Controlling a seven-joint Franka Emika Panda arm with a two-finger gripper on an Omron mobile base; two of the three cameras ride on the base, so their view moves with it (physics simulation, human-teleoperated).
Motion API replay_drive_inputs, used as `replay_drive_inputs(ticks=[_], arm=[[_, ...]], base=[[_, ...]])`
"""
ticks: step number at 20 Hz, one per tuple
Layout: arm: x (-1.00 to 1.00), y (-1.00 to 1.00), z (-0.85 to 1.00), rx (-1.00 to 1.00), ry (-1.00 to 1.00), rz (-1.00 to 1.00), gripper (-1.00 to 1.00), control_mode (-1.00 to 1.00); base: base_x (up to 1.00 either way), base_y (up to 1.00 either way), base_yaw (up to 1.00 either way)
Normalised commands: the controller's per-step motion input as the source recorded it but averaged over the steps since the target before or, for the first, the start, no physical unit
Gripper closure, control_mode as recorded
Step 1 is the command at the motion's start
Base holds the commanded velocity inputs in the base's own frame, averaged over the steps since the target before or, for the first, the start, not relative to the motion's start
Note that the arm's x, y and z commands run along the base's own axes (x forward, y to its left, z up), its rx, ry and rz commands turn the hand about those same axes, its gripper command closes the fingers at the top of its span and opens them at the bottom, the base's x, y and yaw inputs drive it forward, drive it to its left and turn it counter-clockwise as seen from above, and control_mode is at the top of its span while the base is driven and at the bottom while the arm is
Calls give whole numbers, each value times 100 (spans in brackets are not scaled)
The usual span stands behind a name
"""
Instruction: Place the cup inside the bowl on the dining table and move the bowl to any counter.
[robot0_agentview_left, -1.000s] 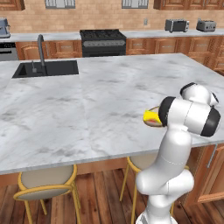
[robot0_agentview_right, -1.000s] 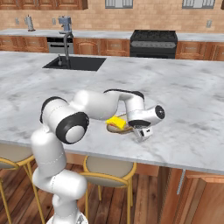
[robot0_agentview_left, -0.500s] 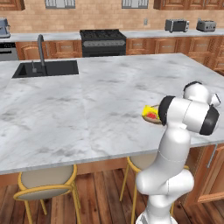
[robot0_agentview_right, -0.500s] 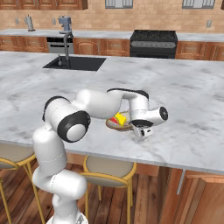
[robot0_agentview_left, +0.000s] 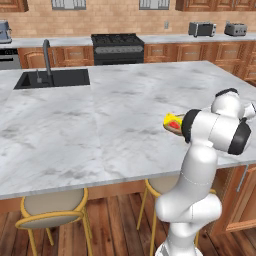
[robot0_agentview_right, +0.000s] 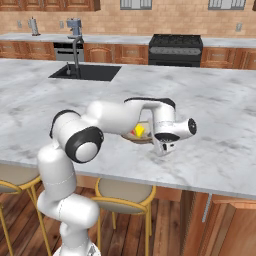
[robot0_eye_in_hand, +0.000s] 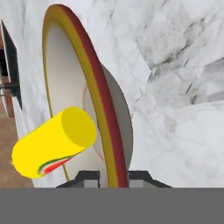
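Gripper (robot0_eye_in_hand: 113, 175) is clamping the bowl (robot0_eye_in_hand: 65, 83) by its rim, one fingertip on each side. Vs a sec ago, bowl + cup (robot0_eye_in_hand: 52, 144) are edging upward in both base views, so I'm reading this as the lift off the dining table (robot0_agentview_left: 100, 125) starting. Cup is sitting inside the bowl near the table's front-right edge, so pt 1 is looking done. Counter (robot0_agentview_left: 165, 39) along the brick wall is waiting well beyond.

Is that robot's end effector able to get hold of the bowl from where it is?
Probably yes: the end effector already seems to pinch the bowl by its rim, one fingertip either side. The cup inside sits clear of the fingers.
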Motion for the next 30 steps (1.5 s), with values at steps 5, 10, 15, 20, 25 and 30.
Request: replay_drive_inputs(ticks=[5, 10, 15, 20, 25, 30], arm=[[0, 0, 47, 2, 0, 0, 100, -100], [0, 0, 50, 0, 0, 0, 100, -100], [0, 5, 33, 4, -1, 0, 100, -100], [0, 15, 13, 7, -1, 0, 100, -100], [0, 22, 7, 6, 0, 0, 100, -100], [0, 23, 17, 3, 0, 0, 100, -100]], base=[[0, 0, 0], [0, 0, 0], [0, 0, 0], [0, 0, 0], [0, 0, 0], [0, 0, 0]])
